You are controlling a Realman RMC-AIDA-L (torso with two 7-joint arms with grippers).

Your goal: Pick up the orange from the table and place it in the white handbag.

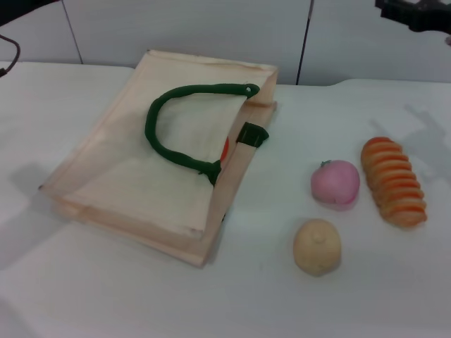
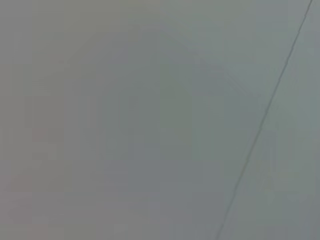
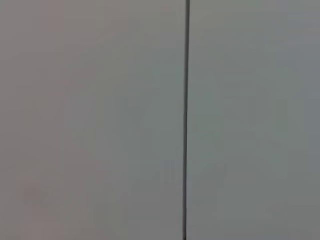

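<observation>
Beige lump [image 1: 317,246] nearest; orange [image 1: 225,147] just a red sliver in white handbag [image 1: 141,176] mouth, prob. placed. Right gripper [image 1: 416,13] parked high at far right, grip state can't tell; left gripper out of view. Rise straight up, avoid handle [image 1: 176,134]

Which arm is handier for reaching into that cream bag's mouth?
Likely right: the cream fabric handbag opens toward the robot's right, and the right claw hangs on that side; the left arm barely shows.
</observation>
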